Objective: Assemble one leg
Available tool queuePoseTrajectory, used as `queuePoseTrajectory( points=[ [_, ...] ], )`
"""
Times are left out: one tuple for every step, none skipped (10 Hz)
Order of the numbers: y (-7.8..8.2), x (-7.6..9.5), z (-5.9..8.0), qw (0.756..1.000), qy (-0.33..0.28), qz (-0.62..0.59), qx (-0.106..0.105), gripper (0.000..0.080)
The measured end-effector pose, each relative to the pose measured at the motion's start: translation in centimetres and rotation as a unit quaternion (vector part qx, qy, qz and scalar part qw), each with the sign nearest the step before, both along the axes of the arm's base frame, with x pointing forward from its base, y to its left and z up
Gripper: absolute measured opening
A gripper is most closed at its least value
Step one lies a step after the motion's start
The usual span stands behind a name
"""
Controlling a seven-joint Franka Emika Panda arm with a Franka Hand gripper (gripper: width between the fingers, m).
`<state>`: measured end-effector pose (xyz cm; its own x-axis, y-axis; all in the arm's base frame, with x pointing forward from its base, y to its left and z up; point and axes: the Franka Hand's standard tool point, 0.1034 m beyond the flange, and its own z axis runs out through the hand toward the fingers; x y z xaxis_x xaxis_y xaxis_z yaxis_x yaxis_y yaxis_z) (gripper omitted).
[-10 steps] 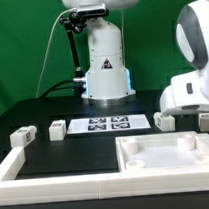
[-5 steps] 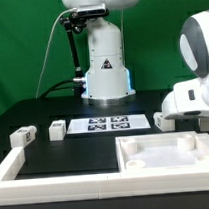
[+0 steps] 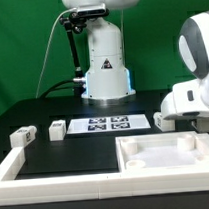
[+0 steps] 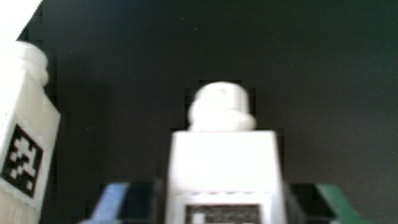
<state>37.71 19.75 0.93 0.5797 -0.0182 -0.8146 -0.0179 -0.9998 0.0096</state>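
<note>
In the wrist view one leg (image 4: 224,150), a chunky white post with a rounded peg end and a tag near its base, lies on the black table between my fingers. My gripper (image 4: 226,203) is open: a dark gap shows between the leg and each fingertip (image 4: 118,200). A second leg (image 4: 25,130) with a black-and-white tag lies beside it. In the exterior view my gripper (image 3: 186,115) is low over the table at the exterior view's right, with its fingers hidden behind the white hand. Legs lie there (image 3: 165,120) and further along (image 3: 205,119).
Two more legs (image 3: 21,138) (image 3: 59,129) lie at the exterior view's left. The marker board (image 3: 109,122) lies in the middle before the robot base (image 3: 105,67). The big white square panel (image 3: 165,149) and the long border rails (image 3: 16,166) are in front.
The arm's hand has shifted slightly down and toward the exterior view's right over the first half second, then held still. The leg at my gripper has turned and shifted slightly; the other parts on the table have not moved.
</note>
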Motion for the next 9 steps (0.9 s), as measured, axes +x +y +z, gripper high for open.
queuePoseTrajectory(
  points=[
    [0.0,0.0,0.0,1.000,0.000,0.000,0.000,0.0287],
    [0.0,0.0,0.0,1.000,0.000,0.000,0.000,0.0287],
    [0.0,0.0,0.0,1.000,0.000,0.000,0.000,0.0287],
    [0.0,0.0,0.0,1.000,0.000,0.000,0.000,0.0287],
    [-0.4,0.2,0.3,1.000,0.000,0.013,0.009,0.0287],
    [-1.0,0.8,1.4,1.000,-0.006,0.023,0.016,0.0287],
    [-1.4,1.3,2.8,1.000,-0.006,0.023,0.017,0.0288],
    [-1.8,1.7,4.0,1.000,-0.008,0.022,0.016,0.0288],
    [-2.4,2.0,5.9,1.000,-0.004,0.021,0.014,0.0288]
  ],
)
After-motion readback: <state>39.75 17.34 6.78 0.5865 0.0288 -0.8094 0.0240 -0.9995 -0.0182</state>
